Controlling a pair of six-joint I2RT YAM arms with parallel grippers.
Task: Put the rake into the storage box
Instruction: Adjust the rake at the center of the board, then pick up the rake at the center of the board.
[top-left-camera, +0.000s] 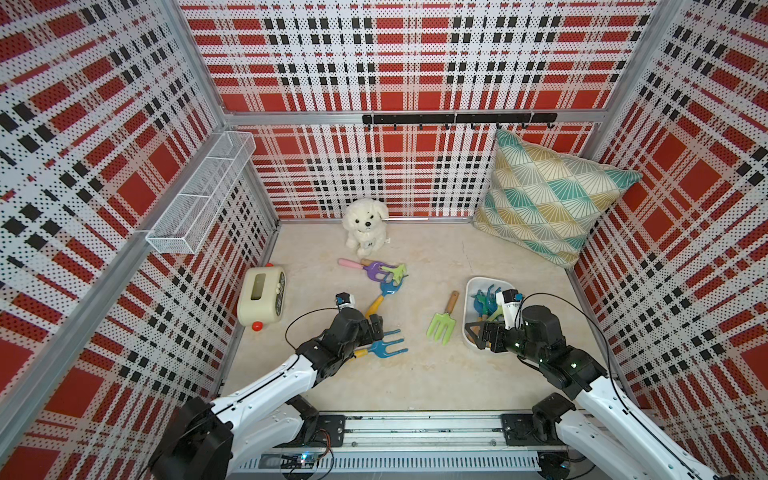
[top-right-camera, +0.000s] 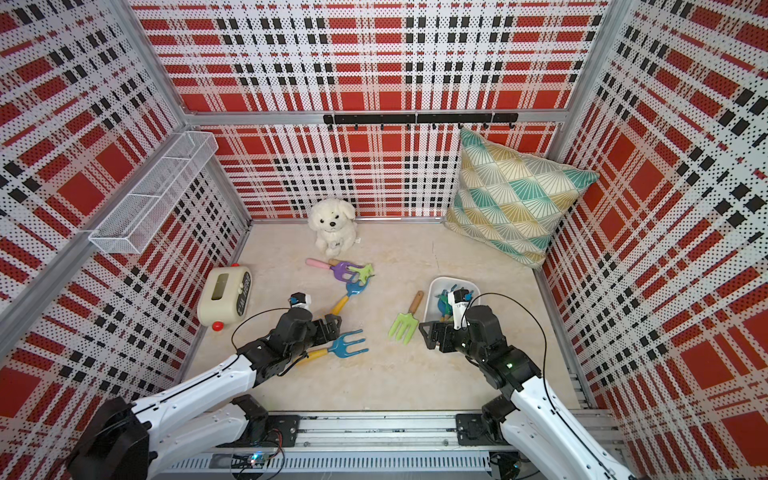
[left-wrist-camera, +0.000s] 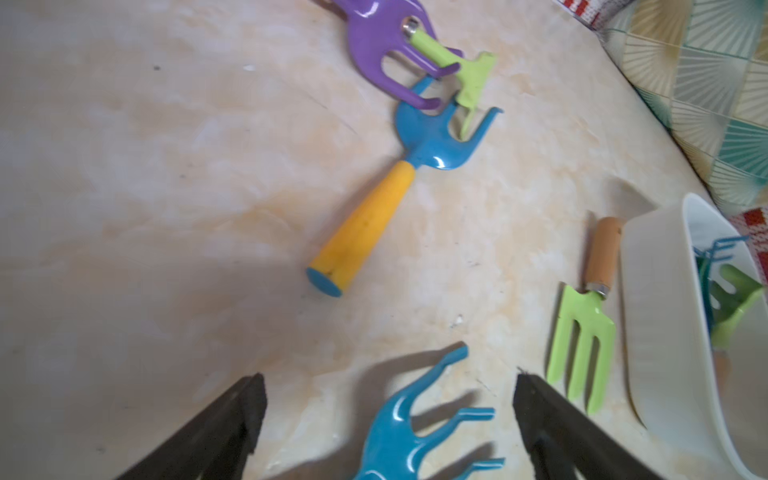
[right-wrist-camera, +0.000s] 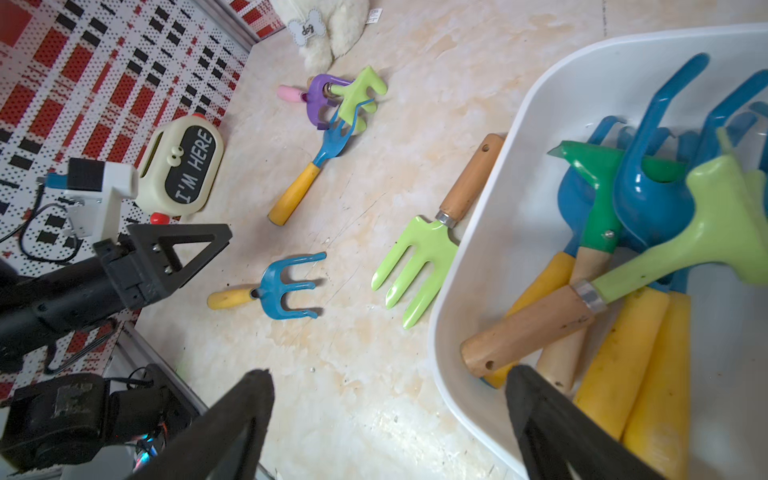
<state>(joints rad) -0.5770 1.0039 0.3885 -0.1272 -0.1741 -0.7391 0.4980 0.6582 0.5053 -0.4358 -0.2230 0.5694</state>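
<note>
Rakes lie loose on the marbled floor (top-left-camera: 415, 382), and more sit in the box (top-left-camera: 469, 291). The box, a white tub, stands on the right side of the floor near the right wall, and blue and green heads show inside it in both top views. In the right wrist view its rim (right-wrist-camera: 457, 266) curves around a heap of rakes (right-wrist-camera: 648, 195), with blue, dark green and lime heads over yellow and wooden handles.

The left claw (top-left-camera: 376, 326) hangs over a blue rake (top-left-camera: 388, 347) near the middle of the floor, well apart from the box. The rake's yellow handle is partly under the arm and its tines point toward the box side. The jaws stand wide. In the left wrist view the blue head lies between the two black fingers (left-wrist-camera: 224, 432) with floor showing on both sides, gripped by neither.

The right claw (top-left-camera: 482, 336) hovers at the box's near end, also wide and holding nothing. In its wrist view one finger (right-wrist-camera: 552, 428) is over the handles in the box and the other is over bare floor.

A green rake (top-left-camera: 441, 326) with a wooden handle lies just beside the box's left wall, tines toward the robot. Farther back a second blue rake (top-left-camera: 384, 293), a purple rake (top-left-camera: 374, 269) and a lime rake (top-left-camera: 395, 272) overlap in a pile in front of a plush dog (top-left-camera: 365, 224). A cream gadget (top-left-camera: 262, 297) sits by the left wall.
</note>
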